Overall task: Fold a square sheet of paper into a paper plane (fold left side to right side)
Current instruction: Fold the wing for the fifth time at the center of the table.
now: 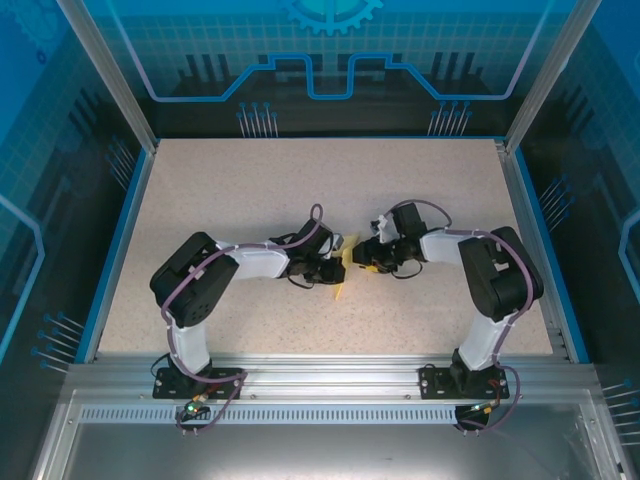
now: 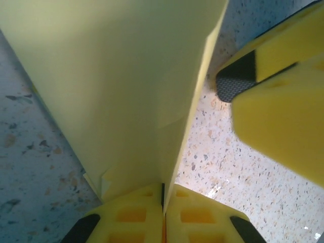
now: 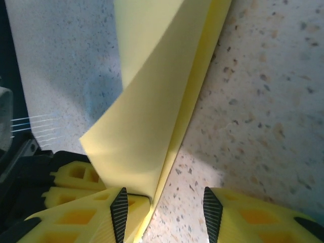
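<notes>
The square sheet of paper point(image 2: 116, 76) is a folded yellow wedge standing up off the table, with layered edges along its right side. My left gripper point(image 2: 164, 202) is shut on its near edge, the paper pinched in the seam between the two yellow fingers. In the right wrist view the paper point(image 3: 152, 76) has one flap curling up. My right gripper point(image 3: 164, 215) is open; the paper's lower edge runs just inside its left pad point(image 3: 119, 212) without being clamped. From above, both grippers meet mid-table, left point(image 1: 338, 266) and right point(image 1: 360, 258), with the paper's tip point(image 1: 342, 287) poking out toward the arms.
The speckled beige table point(image 1: 300, 190) is bordered by a blue rim and metal frame posts. The right gripper's yellow fingers point(image 2: 273, 96) sit close on the right in the left wrist view. Both arm bases point(image 1: 200, 380) stand at the near edge.
</notes>
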Robot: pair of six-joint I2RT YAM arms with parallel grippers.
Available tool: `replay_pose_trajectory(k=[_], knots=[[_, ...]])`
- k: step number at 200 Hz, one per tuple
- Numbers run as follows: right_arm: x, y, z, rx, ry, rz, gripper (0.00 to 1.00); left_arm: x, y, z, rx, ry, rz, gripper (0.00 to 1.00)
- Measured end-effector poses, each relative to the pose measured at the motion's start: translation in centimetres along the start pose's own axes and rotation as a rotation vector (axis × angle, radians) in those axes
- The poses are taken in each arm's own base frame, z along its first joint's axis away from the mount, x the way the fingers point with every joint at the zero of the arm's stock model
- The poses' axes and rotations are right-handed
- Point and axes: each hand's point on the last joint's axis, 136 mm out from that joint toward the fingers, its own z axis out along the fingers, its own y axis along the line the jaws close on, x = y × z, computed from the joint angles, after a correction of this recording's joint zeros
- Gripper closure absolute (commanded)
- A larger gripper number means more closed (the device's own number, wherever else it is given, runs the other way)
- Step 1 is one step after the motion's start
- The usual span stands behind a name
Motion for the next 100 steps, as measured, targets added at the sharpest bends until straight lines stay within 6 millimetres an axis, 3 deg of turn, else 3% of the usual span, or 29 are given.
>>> replay_pose_trajectory(k=[100], knots=[[-2.5, 0.7, 2.0, 0.029, 0.003, 0.008, 0.61, -0.3, -0.1, -0.1, 0.037, -0.018, -0.024, 0.89]])
